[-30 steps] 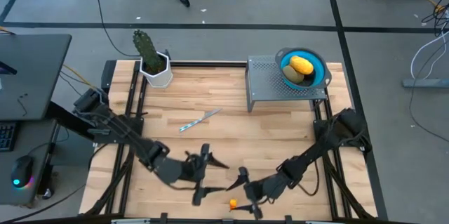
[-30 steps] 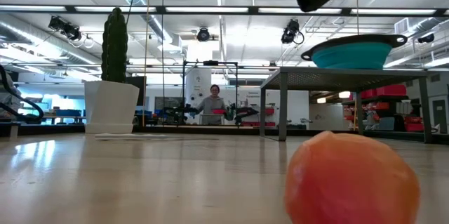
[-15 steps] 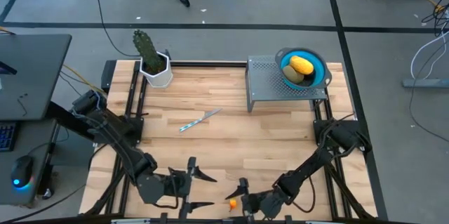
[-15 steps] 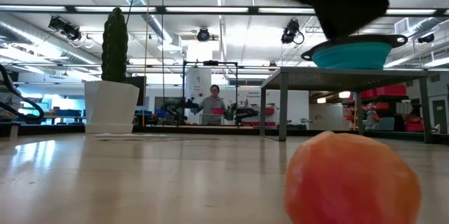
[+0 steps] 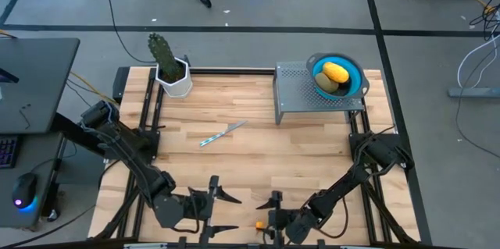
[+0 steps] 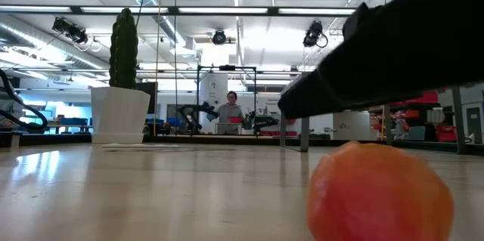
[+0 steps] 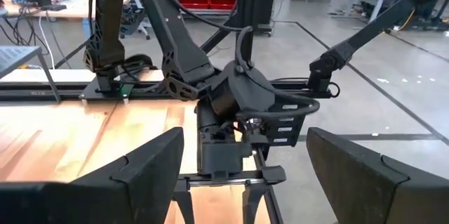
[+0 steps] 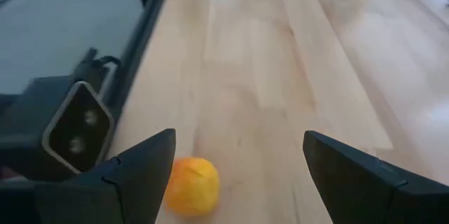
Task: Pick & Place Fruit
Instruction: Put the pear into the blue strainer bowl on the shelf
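Observation:
A small orange fruit (image 5: 259, 224) lies on the wooden table near its front edge, and looms large in the low view (image 6: 378, 192). My right gripper (image 5: 270, 216) is open and low over it. In the right wrist view the fruit (image 8: 191, 185) lies between the fingers (image 8: 238, 182), close beside one of them. I cannot tell if they touch. A yellow fruit (image 5: 336, 72) and an olive-green one (image 5: 325, 83) lie in the blue bowl (image 5: 355, 85) on the grey rack (image 5: 301, 97). My left gripper (image 5: 220, 211) hovers open and holds nothing, left of the orange fruit.
A silver-bladed knife (image 5: 223, 133) lies mid-table. A cactus in a white pot (image 5: 170, 73) stands at the far left corner. The low camera's housing (image 8: 74, 129) sits just past the front edge beside the orange fruit. A person stands far off in the room (image 6: 229, 112).
My right gripper has sunk toward the orange fruit and tipped its fingers downward, its arm now crossing in front of the bowl in the low view. My left gripper has swung toward the table's near edge, then stopped. The fruit has stayed put.

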